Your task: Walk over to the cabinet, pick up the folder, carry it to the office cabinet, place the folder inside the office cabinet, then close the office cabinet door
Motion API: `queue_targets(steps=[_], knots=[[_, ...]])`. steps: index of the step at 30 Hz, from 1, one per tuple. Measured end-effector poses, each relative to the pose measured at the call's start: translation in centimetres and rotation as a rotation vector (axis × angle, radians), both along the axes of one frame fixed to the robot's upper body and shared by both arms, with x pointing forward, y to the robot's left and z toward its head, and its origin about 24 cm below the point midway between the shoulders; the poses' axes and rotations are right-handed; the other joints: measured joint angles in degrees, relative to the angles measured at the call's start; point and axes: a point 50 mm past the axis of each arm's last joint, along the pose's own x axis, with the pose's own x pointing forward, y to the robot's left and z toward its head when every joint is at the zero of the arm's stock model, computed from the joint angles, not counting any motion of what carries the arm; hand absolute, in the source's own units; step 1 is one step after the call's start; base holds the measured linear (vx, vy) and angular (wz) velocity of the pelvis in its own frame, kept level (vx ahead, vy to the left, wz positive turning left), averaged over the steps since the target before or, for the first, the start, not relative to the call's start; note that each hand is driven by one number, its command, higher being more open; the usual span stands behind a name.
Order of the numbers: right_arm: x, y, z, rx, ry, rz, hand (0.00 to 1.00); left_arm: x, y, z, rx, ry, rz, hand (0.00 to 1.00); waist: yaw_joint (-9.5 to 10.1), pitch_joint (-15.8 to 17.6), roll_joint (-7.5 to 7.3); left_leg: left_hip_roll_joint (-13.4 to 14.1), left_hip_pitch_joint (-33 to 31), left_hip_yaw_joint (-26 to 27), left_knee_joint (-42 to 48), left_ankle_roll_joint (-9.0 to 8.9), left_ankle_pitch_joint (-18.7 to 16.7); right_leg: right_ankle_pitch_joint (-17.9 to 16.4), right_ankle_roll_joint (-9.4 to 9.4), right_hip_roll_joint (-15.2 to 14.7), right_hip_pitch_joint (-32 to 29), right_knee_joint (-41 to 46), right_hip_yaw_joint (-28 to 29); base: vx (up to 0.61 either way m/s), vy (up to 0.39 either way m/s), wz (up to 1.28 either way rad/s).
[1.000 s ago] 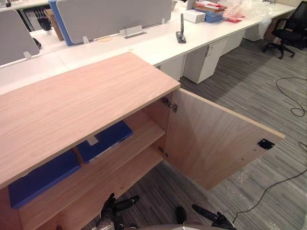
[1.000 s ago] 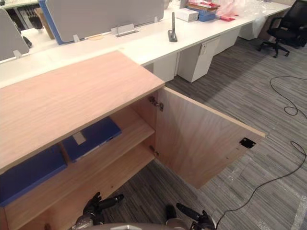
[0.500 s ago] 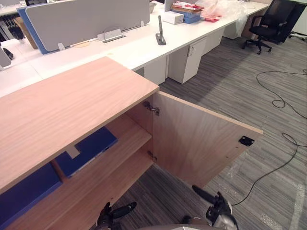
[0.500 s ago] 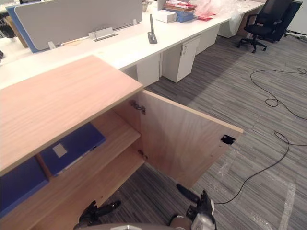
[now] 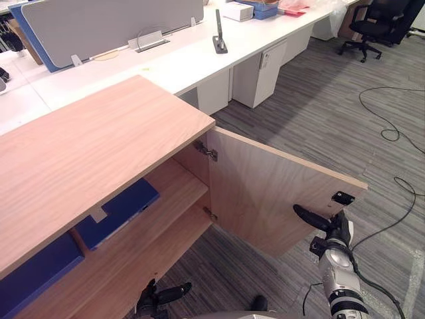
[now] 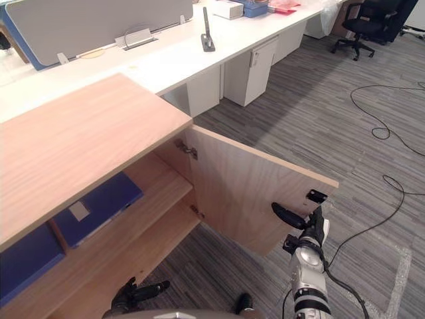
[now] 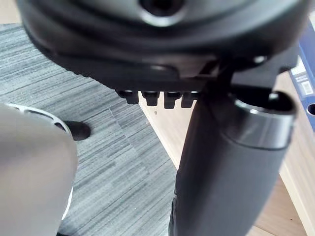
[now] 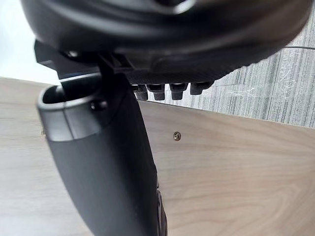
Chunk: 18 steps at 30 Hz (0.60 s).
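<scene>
Closing step, by my reading: the blue folder (image 5: 119, 211) is lying flat on the upper shelf (image 5: 189, 185) inside the office cabinet (image 5: 86, 153), left of centre in the head view, with a second blue folder (image 5: 36, 272) beside it at lower left. Your right hand (image 5: 329, 229) is hovering at lower right, fingers loose, thumb stuck out, gripping nothing, just beside the free edge of the open door (image 5: 265, 193), on its hinge-side face. Risk: pushing on that face would be swinging the door wider and loading the upper hinge (image 5: 206, 151); you're needing to get round the edge first. Second risk: the folder's corner is sitting close to the shelf front, and any overhang would be jamming the door; can't tell from here. Left hand (image 5: 156, 299) is idling at the bottom edge, relaxed, empty. Surface: smooth wood-grain laminate, likely slick under fingers. Room: grey striped carpet (image 5: 319, 106), white desks (image 5: 186, 63) running across the top, grey divider screen (image 5: 113, 23) upper left, black office chair (image 5: 378, 20) upper right.
</scene>
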Motion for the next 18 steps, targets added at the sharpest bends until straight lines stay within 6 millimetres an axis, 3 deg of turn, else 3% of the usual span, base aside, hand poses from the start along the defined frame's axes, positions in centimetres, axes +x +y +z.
queue_targets(steps=[6, 9, 11, 15, 18], knots=[[1.6, -0.6, 1.3, -0.064, -0.012, 0.125, 1.0, -1.1, 0.6, -0.1, 0.014, 0.027, -0.017, 1.0, -0.2, 0.4, 0.4, 0.12, 0.46, -1.68, -1.63, -0.36, -0.97, 1.18, 0.03, 0.31, -0.08, -0.57, -0.48, -0.13, 0.041, 0.05], [1.9, -0.4, 1.2, -0.08, 0.014, 0.249, 1.0, -2.0, 1.5, -0.1, 0.029, 0.05, -0.018, 1.0, -0.52, 1.25, -0.79, -0.17, 0.4, -1.69, -0.92, -0.34, -2.09, 1.42, 0.22, 0.04, -0.05, -0.6, 0.41, -0.13, 0.044, -0.07], [2.2, -0.2, 1.3, -0.131, 0.05, 0.378, 1.0, -3.2, 1.6, -0.3, 0.015, 0.084, -0.021, 1.0, -1.5, 1.43, -0.95, -0.09, 0.37, -1.66, -0.84, -0.4, -2.13, 1.45, 0.19, 0.27, -0.34, -0.61, 1.1, -0.11, 0.022, -0.12], [2.3, -0.3, 1.9, -0.301, 0.151, 0.653, 1.0, -3.6, 1.6, -0.4, -0.003, 0.1, -0.027, 1.0, -2.0, 1.54, -0.75, 1.18, 0.03, -0.93, -0.49, -0.8, -2.24, 1.56, -0.57, 1.68, -1.31, -0.6, 2.2, -0.04, -0.017, -0.19], [1.1, -0.2, 2.1, -0.516, 0.336, 1.008, 1.0, -3.4, 1.6, -0.5, -0.018, 0.1, -0.04, 1.0, -2.65, 1.56, -0.29, 3.2, -0.03, -0.72, 0.16, -1.92, -2.16, 1.03, -1.55, 3.59, -1.37, -0.59, 2.42, -0.01, -0.066, -0.12]])
